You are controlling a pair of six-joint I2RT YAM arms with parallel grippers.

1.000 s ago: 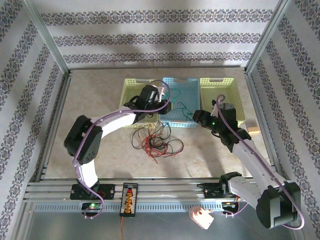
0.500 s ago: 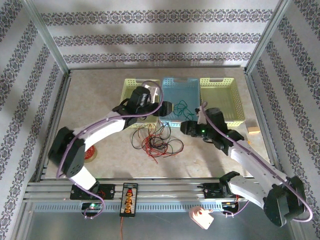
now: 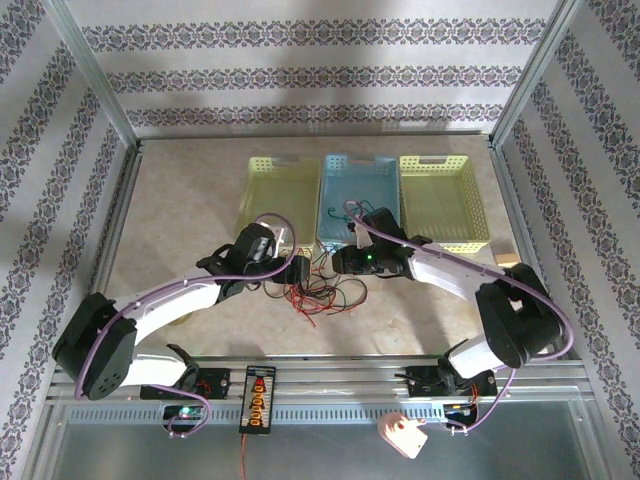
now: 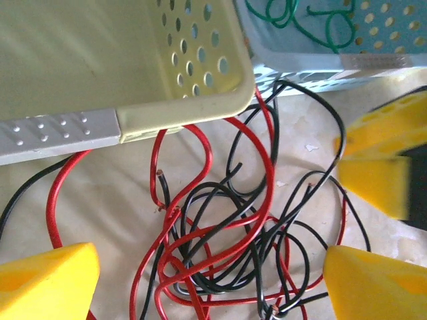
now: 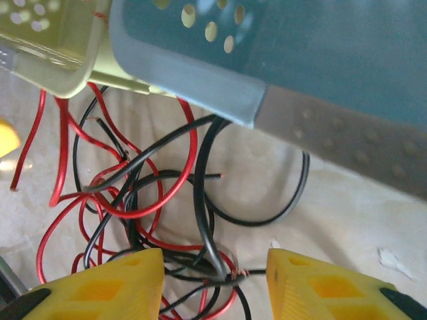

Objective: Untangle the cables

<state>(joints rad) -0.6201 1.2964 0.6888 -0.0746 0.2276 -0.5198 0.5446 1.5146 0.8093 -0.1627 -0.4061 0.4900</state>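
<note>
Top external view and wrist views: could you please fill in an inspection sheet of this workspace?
Surface: beige table, bare patches look clean.
Job's things: red wire and black wire tangled in front of the baskets; green wire seen in the blue basket.
Clutter: left yellow basket, right yellow basket, power strip, pink object.
Claws: left claw open over the tangle; right claw open, black wire between its fingers.
Cables: lilac arm cables run along both arms.
Surroundings: patterned walls, metal frame.
</note>
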